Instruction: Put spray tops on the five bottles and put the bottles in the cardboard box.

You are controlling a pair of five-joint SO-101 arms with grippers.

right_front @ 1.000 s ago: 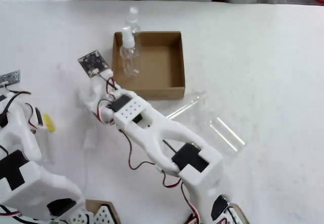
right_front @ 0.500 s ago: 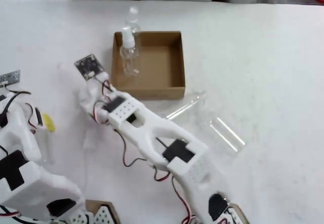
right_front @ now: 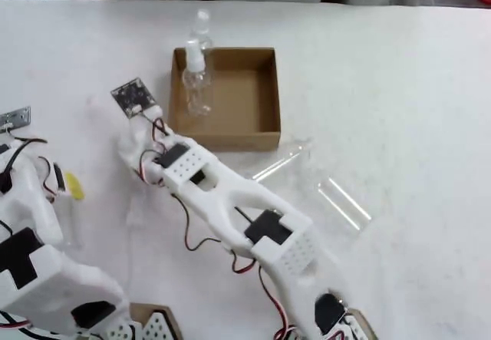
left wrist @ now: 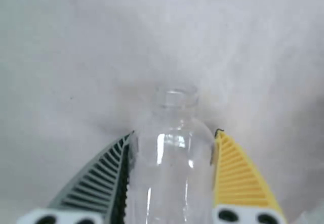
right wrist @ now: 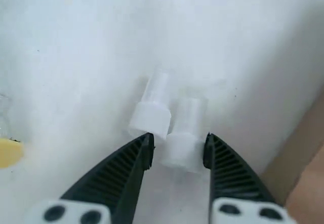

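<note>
With the left gripper (left wrist: 173,134) clamping the open-necked bottle (left wrist: 172,173), the right gripper (right wrist: 177,139), jaws slightly apart astride a spray top (right wrist: 186,128) on the table (right wrist: 76,57), should close squarely without nudging the second top (right wrist: 151,110) alongside.

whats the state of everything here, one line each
left gripper, shut on the uncapped bottle
uncapped bottle, neck open, nothing screwed on
right gripper, open around a spray top
spray top, loose on the table
cardboard box, open, two capped bottles inside
</note>
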